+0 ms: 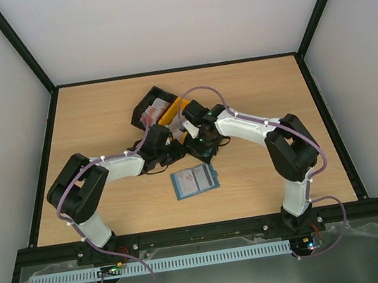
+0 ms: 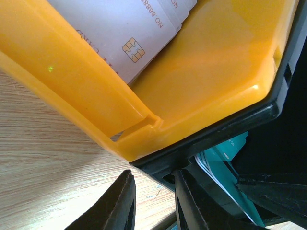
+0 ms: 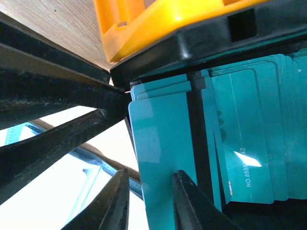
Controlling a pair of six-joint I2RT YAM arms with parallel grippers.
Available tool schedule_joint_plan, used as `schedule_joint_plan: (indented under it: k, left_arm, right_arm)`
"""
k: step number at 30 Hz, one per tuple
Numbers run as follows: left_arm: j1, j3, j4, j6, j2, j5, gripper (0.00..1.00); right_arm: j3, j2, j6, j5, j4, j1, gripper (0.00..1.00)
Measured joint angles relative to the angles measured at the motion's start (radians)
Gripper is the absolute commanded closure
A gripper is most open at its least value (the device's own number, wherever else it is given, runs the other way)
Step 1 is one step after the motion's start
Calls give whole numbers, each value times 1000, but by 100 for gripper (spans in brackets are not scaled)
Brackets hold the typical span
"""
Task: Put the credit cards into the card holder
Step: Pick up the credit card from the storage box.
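- Two grippers work at the bins. The left gripper (image 2: pixel 153 179) has dark, matte fingers set a narrow gap apart at the corner of a black bin (image 2: pixel 216 134). I cannot tell whether they pinch it.
- The right gripper (image 3: pixel 149 175) has one glossy teal card (image 3: pixel 158 143) lying face-up between its fingers. I cannot tell whether they clamp it.
- One card holder (image 1: pixel 195 180), flat, rectangular and blue-teal, lies on the table (image 1: pixel 87 128) near the arms and apart from the bins.
- One yellow bin (image 2: pixel 216 62) of smooth, shiny plastic with rounded corners holds several overlapping whitish cards (image 2: pixel 139 28) with a gold chip (image 2: pixel 133 50) and printed digits.
- Several teal cards (image 3: pixel 249 124), thin and round-cornered, stand overlapped in the black bin. They are too stacked to count.
- A second black bin (image 1: pixel 141 100) holds red-and-white cards (image 1: pixel 154 111), too small to count.
- The table is pale wood with a fine grain.
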Motion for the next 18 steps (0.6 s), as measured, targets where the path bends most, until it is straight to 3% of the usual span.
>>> schedule_joint_plan:
  k: [18]
  left_arm:
    - [0,0,0,5,0,0,75]
  right_arm:
    - [0,-6,1,23,7,-2,93]
